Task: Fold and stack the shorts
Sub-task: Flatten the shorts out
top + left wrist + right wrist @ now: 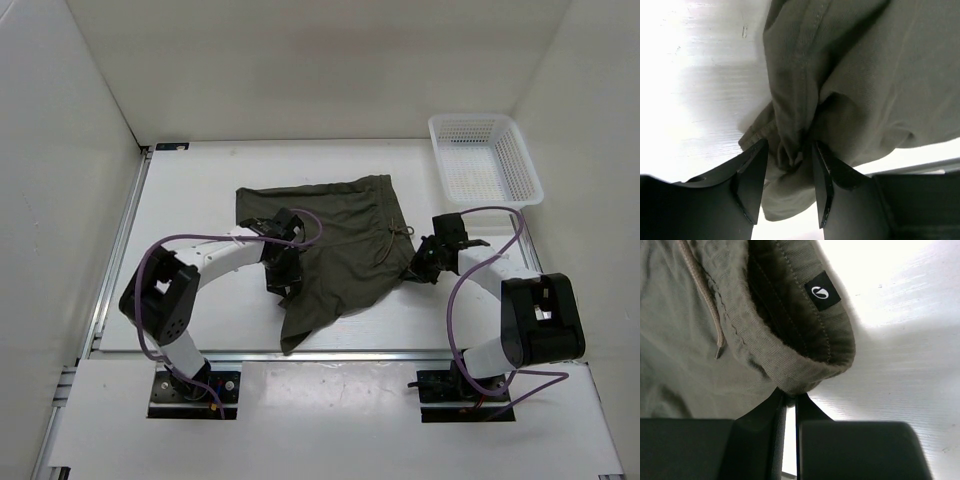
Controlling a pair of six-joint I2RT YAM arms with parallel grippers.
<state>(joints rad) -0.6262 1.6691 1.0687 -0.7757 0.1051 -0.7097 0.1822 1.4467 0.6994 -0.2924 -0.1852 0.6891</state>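
The dark olive-green shorts (340,240) lie partly spread on the white table, one part trailing toward the near edge. My left gripper (283,272) is on their left side. In the left wrist view it (790,150) is partly open around a bunched fold of the shorts (880,75). My right gripper (420,268) is at the waistband on the right. In the right wrist view it (790,395) is shut on the rolled waistband edge of the shorts (690,365), near the drawstring (705,290) and a small black label (822,290).
A white mesh basket (483,160) stands at the back right corner, apart from the shorts. White walls enclose the table on the left, back and right. A metal rail (115,250) runs along the left edge.
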